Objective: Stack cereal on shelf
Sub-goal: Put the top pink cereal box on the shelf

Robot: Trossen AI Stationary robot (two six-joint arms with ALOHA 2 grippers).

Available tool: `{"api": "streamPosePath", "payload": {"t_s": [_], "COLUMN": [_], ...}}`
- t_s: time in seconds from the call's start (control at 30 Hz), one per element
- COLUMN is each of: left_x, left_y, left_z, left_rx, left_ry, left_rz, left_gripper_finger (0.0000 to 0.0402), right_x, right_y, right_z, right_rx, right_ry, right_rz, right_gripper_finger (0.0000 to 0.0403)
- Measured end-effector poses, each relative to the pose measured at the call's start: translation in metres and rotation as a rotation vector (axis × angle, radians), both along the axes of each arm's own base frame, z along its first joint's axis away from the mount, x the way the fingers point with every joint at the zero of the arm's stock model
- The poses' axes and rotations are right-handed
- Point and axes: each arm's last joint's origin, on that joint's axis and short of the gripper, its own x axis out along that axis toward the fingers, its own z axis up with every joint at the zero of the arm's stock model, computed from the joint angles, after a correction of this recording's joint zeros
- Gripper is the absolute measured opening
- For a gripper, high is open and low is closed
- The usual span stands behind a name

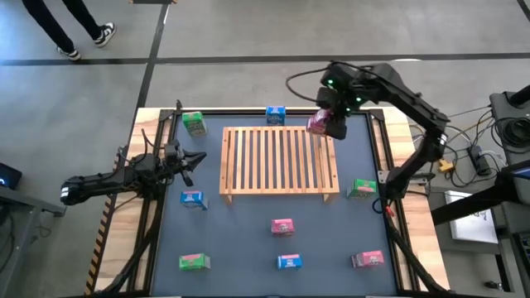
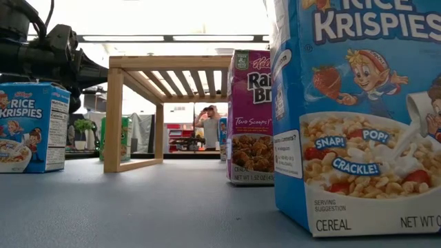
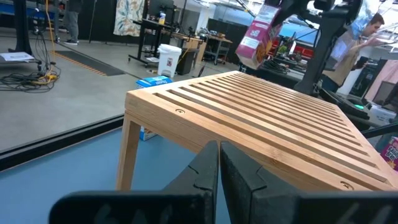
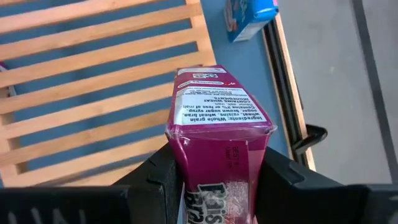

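Nearest, along the 6 o'clock edge of the worktop [image 1: 248,248] in the high view, we see a green box [image 1: 193,261], a blue box [image 1: 289,261] and a pink box [image 1: 368,259], with a second pink box [image 1: 282,226] just beyond them. Farther in, a blue box [image 1: 192,199] lies at about 8 o'clock of the shelf [image 1: 280,161] and a green box [image 1: 362,189] at about 4 o'clock. At 9 o'clock of the shelf we find the left gripper [image 1: 195,159], its jaws shut on nothing, pointing toward the rack. The slatted wooden shelf stands in the middle of the worktop with nothing resting on it. Beyond it, a green box [image 1: 195,123] sits near its 11 o'clock corner and a blue box [image 1: 276,114] at 12 o'clock. Over the shelf's 1 o'clock corner, the right gripper [image 4: 217,180] holds the third pink box [image 4: 214,134] raised above the slats, jaws clamped on its two sides.
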Motion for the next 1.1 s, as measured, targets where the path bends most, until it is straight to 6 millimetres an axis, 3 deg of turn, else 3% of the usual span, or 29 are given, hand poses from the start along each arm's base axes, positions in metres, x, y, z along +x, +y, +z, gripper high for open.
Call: {"api": "streamPosePath", "payload": {"t_s": [0.33, 1.1], "left_x": [0.000, 0.000], "left_y": [0.000, 0.000], "left_z": [0.000, 0.000], "left_rx": [0.000, 0.000], "left_ry": [0.000, 0.000], "left_rz": [0.000, 0.000], "left_gripper_finger": [0.0000, 0.0000], "right_x": [0.019, 0.026], "right_y": [0.001, 0.005], "right_z": [-0.008, -0.018], "right_rx": [0.003, 0.033], "right_ry": [0.036, 0.066], "right_rz": [0.077, 0.087], "right_gripper_finger": [0.0135, 0.0138]}}
